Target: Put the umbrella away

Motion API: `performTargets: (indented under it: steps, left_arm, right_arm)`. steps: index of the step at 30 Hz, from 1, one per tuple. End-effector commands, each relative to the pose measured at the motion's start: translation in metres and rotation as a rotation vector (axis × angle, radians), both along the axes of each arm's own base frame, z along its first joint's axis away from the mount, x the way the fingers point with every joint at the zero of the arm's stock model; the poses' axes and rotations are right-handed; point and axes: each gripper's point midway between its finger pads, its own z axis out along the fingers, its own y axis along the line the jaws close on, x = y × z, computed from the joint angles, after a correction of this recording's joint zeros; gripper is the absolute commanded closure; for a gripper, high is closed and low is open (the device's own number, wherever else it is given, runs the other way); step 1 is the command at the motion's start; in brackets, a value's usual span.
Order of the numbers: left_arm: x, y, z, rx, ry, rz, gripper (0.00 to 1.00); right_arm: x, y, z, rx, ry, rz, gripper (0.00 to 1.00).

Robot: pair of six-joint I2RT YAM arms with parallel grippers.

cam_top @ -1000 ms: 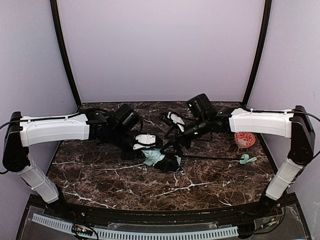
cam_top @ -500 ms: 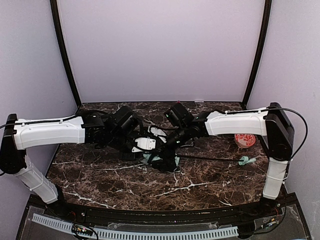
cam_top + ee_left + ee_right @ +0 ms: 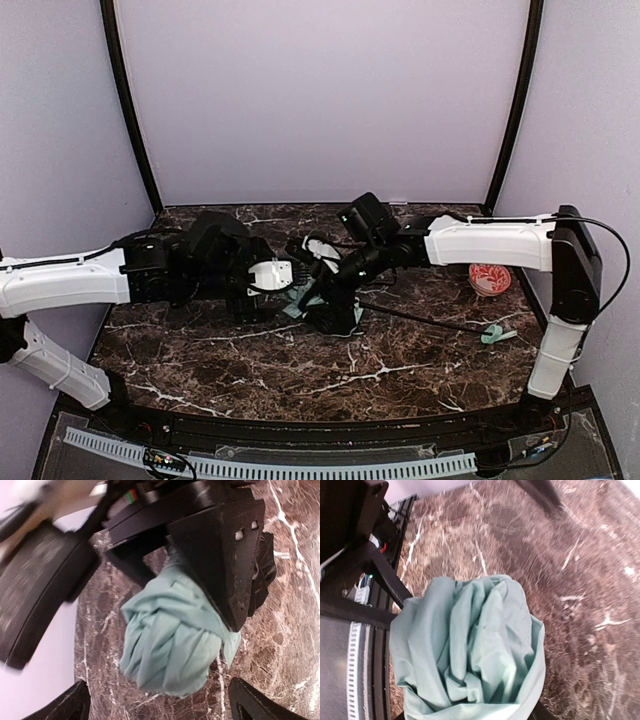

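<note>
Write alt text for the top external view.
The left gripper and right gripper meet mid-table over the crumpled mint-green umbrella, whose black shaft runs right to its handle. An orange-and-white round object sits near the table's right edge.

The umbrella (image 3: 470,650) is cut off at the right wrist view's bottom edge.

Orange/white round obj (image 3: 490,279) on dark marble table (image 3: 250,370), far-right edge.
</note>
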Motion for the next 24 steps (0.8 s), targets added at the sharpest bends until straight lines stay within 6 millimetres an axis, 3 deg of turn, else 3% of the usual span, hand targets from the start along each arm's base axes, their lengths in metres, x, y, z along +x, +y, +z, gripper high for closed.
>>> performTargets:
  steps: [1, 4, 6, 10, 15, 18, 20, 22, 24]
  left_arm:
    - [0.002, 0.006, 0.091, -0.367, -0.177, 0.049, 0.01]
    - [-0.003, 0.019, 0.123, -0.543, -0.214, 0.069, 0.01]
    - [0.001, 0.031, 0.134, -0.619, -0.218, 0.114, 0.01]
    - [0.023, 0.044, 0.126, -0.658, -0.18, 0.234, 0.01]
    - [0.041, 0.043, 0.116, -0.686, -0.096, 0.299, 0.01]
    - [0.043, 0.038, 0.113, -0.689, -0.087, 0.288, 0.01]
    - [0.044, 0.037, 0.109, -0.683, -0.08, 0.29, 0.01]
    - [0.046, 0.037, 0.105, -0.675, -0.075, 0.3, 0.01]
    - [0.046, 0.037, 0.1, -0.667, -0.065, 0.302, 0.01]
  right_arm:
    - [0.027, -0.007, 0.09, 0.206, -0.137, -0.129, 0.87]
    - [0.05, -0.023, 0.149, 0.363, -0.232, -0.246, 0.89]
    - [0.053, -0.043, 0.209, 0.53, -0.34, -0.315, 0.89]
    - [0.036, -0.083, 0.31, 0.876, -0.605, -0.381, 0.9]
    - [0.013, -0.114, 0.408, 1.149, -0.801, -0.389, 0.94]
    - [-0.003, -0.125, 0.44, 1.278, -0.84, -0.356, 0.93]
    - [-0.011, -0.134, 0.446, 1.358, -0.851, -0.351, 0.93]
    - [-0.016, -0.142, 0.44, 1.412, -0.867, -0.358, 0.94]
    - [-0.008, -0.149, 0.417, 1.43, -0.859, -0.422, 0.93]
